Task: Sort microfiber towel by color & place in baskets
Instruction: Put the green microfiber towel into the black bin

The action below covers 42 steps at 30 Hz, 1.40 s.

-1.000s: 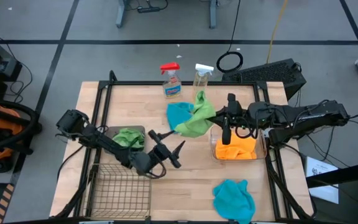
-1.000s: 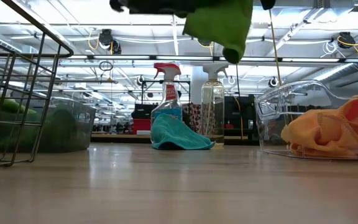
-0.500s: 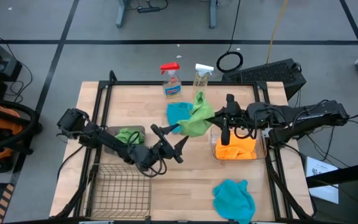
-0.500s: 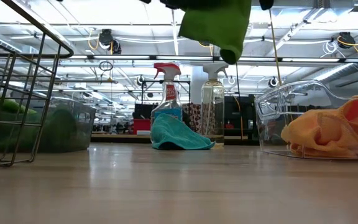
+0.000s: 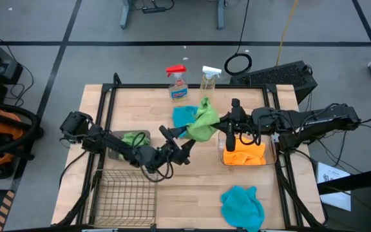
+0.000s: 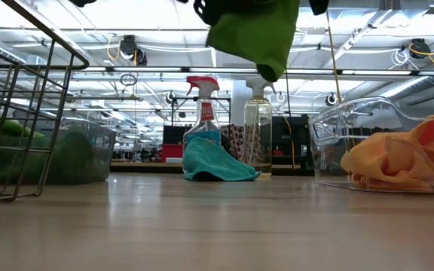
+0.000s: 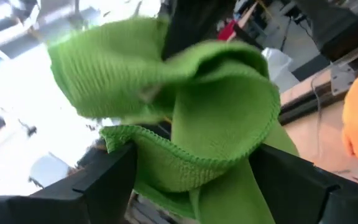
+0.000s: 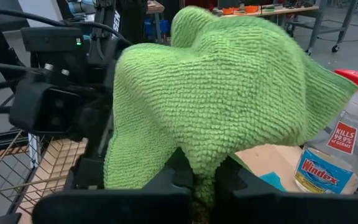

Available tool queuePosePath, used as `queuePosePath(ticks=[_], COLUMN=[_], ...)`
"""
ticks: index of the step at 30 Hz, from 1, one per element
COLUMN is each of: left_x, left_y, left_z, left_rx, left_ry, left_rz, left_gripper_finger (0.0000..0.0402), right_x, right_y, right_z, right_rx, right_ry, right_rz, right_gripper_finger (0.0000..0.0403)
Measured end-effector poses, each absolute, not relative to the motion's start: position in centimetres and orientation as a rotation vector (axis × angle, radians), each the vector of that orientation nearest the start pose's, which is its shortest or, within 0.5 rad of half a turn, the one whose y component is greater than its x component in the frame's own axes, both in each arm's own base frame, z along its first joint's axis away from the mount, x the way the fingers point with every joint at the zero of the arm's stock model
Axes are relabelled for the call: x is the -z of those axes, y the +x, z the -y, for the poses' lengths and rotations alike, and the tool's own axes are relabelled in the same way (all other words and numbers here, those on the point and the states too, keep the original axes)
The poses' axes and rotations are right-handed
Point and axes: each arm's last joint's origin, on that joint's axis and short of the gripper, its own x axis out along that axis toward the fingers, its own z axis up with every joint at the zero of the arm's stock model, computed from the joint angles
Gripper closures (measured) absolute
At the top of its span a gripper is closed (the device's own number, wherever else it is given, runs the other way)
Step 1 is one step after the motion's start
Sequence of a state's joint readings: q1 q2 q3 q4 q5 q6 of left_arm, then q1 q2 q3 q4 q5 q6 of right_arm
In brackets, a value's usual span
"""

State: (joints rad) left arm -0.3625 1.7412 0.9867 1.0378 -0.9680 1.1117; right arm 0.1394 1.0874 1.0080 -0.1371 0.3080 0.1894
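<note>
A bright green towel [image 5: 201, 122] hangs in the air over the table's middle, held by my right gripper [image 5: 218, 123], which is shut on it. My left gripper [image 5: 178, 137] is open; its fingers stand on either side of the towel's lower folds [image 7: 197, 143], and I cannot tell whether they touch. A second green towel [image 5: 133, 140] lies in the smoky grey tub [image 5: 116, 136]. Yellow-orange cloth [image 5: 243, 154] fills the clear tub [image 5: 223, 147]. One teal towel [image 5: 183, 116] lies by the spray bottles, another [image 5: 242, 205] near the near edge. My right gripper pinches a bunched fold of the green towel [image 8: 205, 177] between its two fingers, coming level from the table's right. The cloth billows over and in front of the fingers [image 8: 166, 183]; how many layers are held is hidden. The towel is lifted clear and hangs slack [image 6: 255, 38].
The wire-mesh basket [image 5: 124, 193] stands at the near left. Two spray bottles [image 5: 178, 82] [image 5: 209, 78] stand at the far edge behind the teal towel. Bare tabletop [image 5: 192, 177] lies between the wire basket and the clear tub.
My left gripper has risen and moved toward the far right, still beside the hanging green towel, its fingers staying open. My right gripper has held the towel in nearly the same place.
</note>
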Motion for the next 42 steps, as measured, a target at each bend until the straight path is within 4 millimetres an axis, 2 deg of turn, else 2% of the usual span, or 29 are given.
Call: queuePosePath(ticks=[8, 15, 20, 24, 26, 30, 32, 35, 38, 42], left_x=[-27.1, -27.4, -27.1, -27.4, -28.0, -29.9, -30.5, -31.2, -31.0, -29.7], left_y=[34.5, 34.5, 34.6, 34.0, 34.0, 34.3, 34.5, 35.1, 35.7, 36.6], left_z=[12.5, 12.5, 12.9, 14.2, 14.5, 14.0, 13.8, 13.5, 13.1, 11.5], left_rx=[-0.517, -0.514, -0.453, -0.432, -0.48, -0.635, -0.665, -0.66, -0.637, -0.667], left_ry=[1.191, 1.379, 1.394, 1.294, 1.227, 1.064, 1.012, 0.842, 0.633, 0.38], left_rz=[-0.031, -0.029, 0.004, 0.054, 0.042, -0.031, -0.036, 0.008, 0.035, 0.001], left_gripper_finger=[0.0088, 0.0088, 0.0088, 0.0088, 0.0088, 0.0088, 0.0088, 0.0088, 0.0088, 0.0088], right_x=[-35.6, -35.6, -35.5, -35.2, -35.1, -35.1, -35.0, -34.8, -34.7, -34.3], right_y=[23.8, 23.8, 23.8, 23.7, 23.7, 23.7, 23.7, 23.7, 23.8, 24.2], right_z=[-2.5, -2.6, -2.6, -2.5, -2.4, -2.4, -2.4, -2.5, -2.5, -2.7], right_rx=[0.176, 0.139, 0.14, 0.149, 0.156, 0.157, 0.151, 0.13, 0.125, 0.126], right_ry=[0.145, 0.169, 0.168, 0.162, 0.16, 0.159, 0.153, 0.115, 0.082, 0.039], right_rz=[-0.203, -0.208, -0.217, -0.249, -0.262, -0.266, -0.268, -0.292, -0.305, -0.322], right_gripper_finger=[0.0397, 0.0397, 0.0397, 0.0397, 0.0397, 0.0397, 0.0397, 0.0397, 0.0397, 0.0397])
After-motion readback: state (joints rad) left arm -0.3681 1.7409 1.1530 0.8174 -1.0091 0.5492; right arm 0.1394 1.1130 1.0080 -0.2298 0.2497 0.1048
